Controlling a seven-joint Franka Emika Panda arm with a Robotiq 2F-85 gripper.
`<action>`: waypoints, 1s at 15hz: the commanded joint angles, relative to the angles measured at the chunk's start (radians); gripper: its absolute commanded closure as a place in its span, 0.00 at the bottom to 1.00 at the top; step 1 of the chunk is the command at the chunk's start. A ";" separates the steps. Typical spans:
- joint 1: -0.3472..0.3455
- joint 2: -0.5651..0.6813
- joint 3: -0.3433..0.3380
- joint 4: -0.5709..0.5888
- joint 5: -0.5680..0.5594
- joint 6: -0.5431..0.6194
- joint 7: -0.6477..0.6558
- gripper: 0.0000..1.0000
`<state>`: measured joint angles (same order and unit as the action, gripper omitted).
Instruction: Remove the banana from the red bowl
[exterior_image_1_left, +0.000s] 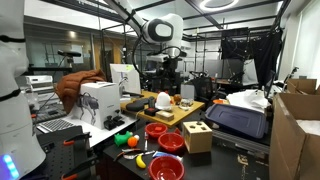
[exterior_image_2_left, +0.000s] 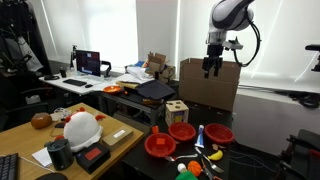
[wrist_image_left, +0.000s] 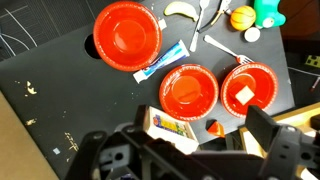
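Note:
The yellow banana lies on the dark table beside the broad red bowl, outside it; the bowl looks empty. In the exterior views the banana rests next to that bowl. My gripper is open and empty, high above the table over the red bowls. It also shows in both exterior views, well above everything.
Two smaller red bowls sit nearby, one holding a pale block. A wooden shape-sorter box, a blue-white tube, a fork, an orange ball and a green item lie around.

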<state>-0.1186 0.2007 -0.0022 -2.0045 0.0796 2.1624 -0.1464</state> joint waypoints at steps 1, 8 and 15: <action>0.023 -0.130 -0.020 -0.099 -0.031 -0.014 0.032 0.00; 0.024 -0.227 -0.032 -0.159 -0.065 -0.045 0.019 0.00; 0.022 -0.297 -0.044 -0.180 -0.053 -0.078 -0.012 0.00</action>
<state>-0.1099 -0.0300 -0.0264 -2.1463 0.0255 2.1164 -0.1462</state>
